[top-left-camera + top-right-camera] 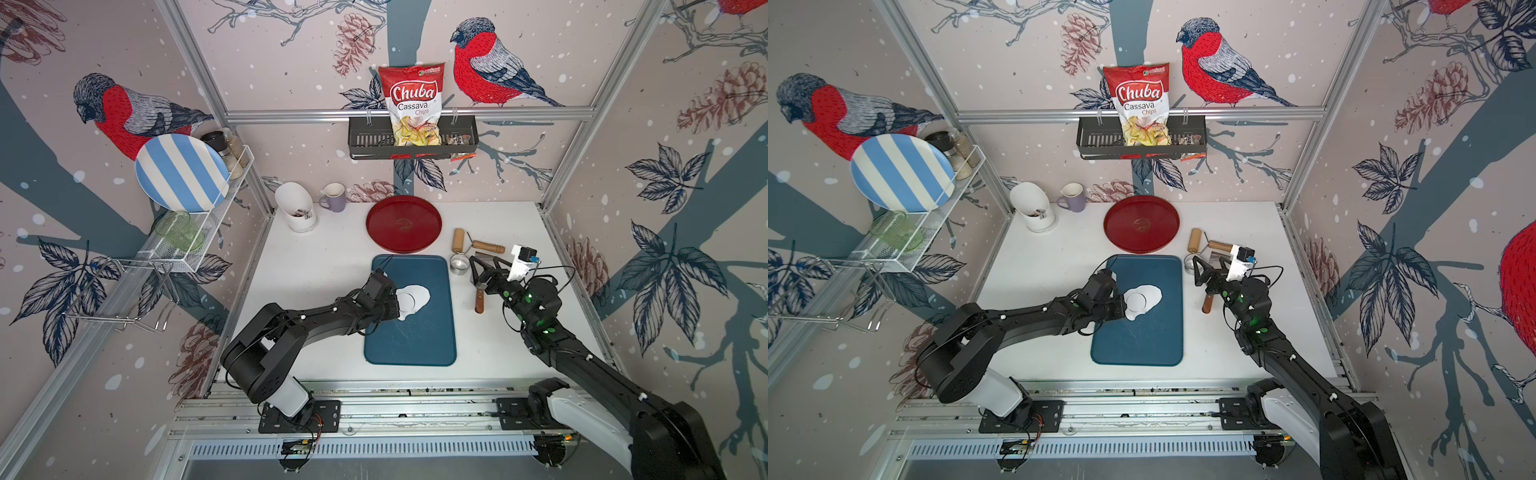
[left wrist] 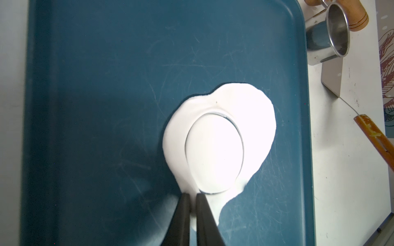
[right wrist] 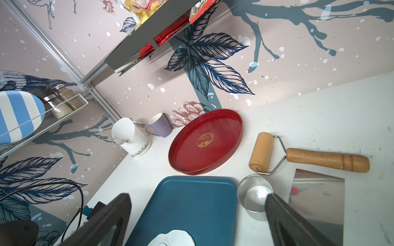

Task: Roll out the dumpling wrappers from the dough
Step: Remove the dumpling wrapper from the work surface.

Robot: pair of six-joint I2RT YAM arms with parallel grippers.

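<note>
Low in the left wrist frame, the left gripper (image 2: 193,194) is clenched almost closed on the edge of the one dough (image 2: 255,119), a flat, matte white, ragged sheet at the centre of the blue board (image 2: 106,85). One round dumpling wrapper (image 2: 214,153) lies cut inside it. The right gripper (image 3: 197,198) gapes wide and empty beside one steel ring (image 3: 254,191).

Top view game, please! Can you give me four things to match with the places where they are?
Things:
1. dough
2. striped plate
3. chips bag
4. steel ring

Places:
a. in the black wall basket
b. on the blue board
c. in the wire rack
d. on the white table, beside the blue board

Pairs: 1-b, 2-c, 3-a, 4-d
</note>
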